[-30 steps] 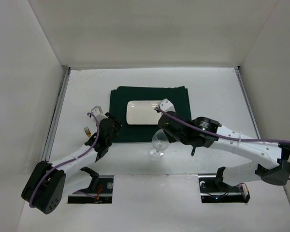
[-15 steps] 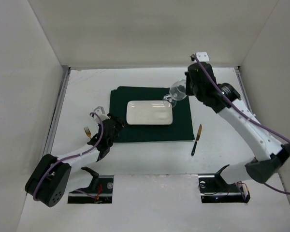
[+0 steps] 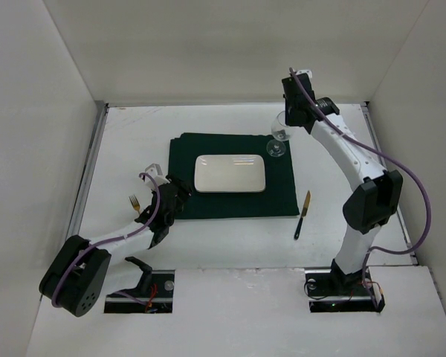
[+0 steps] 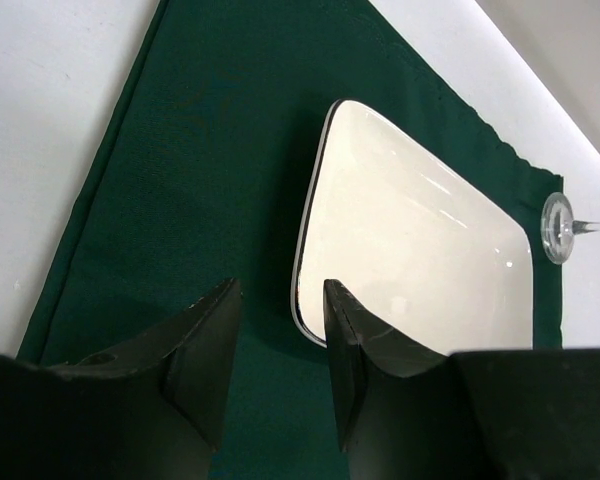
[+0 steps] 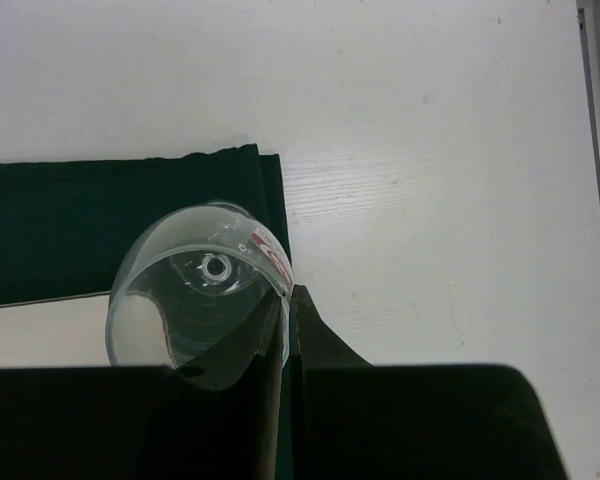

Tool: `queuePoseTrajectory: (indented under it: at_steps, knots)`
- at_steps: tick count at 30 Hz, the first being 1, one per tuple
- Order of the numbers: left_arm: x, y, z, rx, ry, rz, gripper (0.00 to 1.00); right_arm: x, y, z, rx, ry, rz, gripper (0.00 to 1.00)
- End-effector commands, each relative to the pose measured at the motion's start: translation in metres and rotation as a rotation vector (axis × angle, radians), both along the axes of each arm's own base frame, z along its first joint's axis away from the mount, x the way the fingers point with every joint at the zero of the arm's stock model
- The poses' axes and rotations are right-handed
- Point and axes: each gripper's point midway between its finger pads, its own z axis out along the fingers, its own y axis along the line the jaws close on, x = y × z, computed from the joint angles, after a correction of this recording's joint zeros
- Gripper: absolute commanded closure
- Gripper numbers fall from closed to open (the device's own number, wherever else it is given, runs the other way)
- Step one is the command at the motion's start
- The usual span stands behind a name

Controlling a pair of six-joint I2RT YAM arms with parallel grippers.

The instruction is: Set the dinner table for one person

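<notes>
A clear wine glass [image 3: 277,138] stands upright over the far right corner of the dark green placemat [image 3: 182,160] on the white dinner table [image 3: 134,141]. My right gripper [image 3: 288,123] is shut on its rim [image 5: 195,300], one finger inside the bowl and one outside. I cannot tell whether its foot [image 4: 557,213] touches the cloth. A white rectangular plate [image 3: 230,173] lies in the middle of the placemat. My left gripper [image 3: 177,195] hovers low over the placemat's near left part, open and empty [image 4: 280,290], with the plate [image 4: 420,250] just ahead.
A gold fork [image 3: 134,201] lies on the table left of the placemat, beside my left arm. A dark-handled knife [image 3: 302,213] lies right of the placemat's near corner. Silver rails [image 3: 89,167] run along the table's sides, and white walls close it in.
My right arm has swung the wine glass from the placemat's near edge up to its far right corner. The left gripper has opened a little wider and stayed in place.
</notes>
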Motion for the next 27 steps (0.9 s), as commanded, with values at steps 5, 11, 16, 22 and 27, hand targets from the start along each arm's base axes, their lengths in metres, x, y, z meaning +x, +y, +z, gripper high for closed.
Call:
queuePoseTrajectory:
  at_steps: [5,11,16,22,27]
  knots:
    - [0.004,-0.003,0.012,-0.018,-0.05,-0.002,0.64,0.028,0.004,0.032,0.026,-0.114,0.002,0.92]
    - [0.005,-0.003,0.008,-0.017,-0.04,-0.002,0.64,0.035,0.002,0.021,0.01,-0.098,-0.006,0.92]
    - [0.005,-0.002,0.008,-0.021,-0.038,0.001,0.63,0.038,0.003,0.014,-0.011,-0.081,-0.002,0.91]
    - [0.005,-0.001,0.005,-0.017,-0.031,0.004,0.63,0.042,0.005,-0.002,-0.028,-0.048,-0.002,0.9]
    - [0.006,0.0,0.004,-0.017,-0.028,0.009,0.63,0.044,0.005,0.005,-0.018,-0.078,-0.006,0.72]
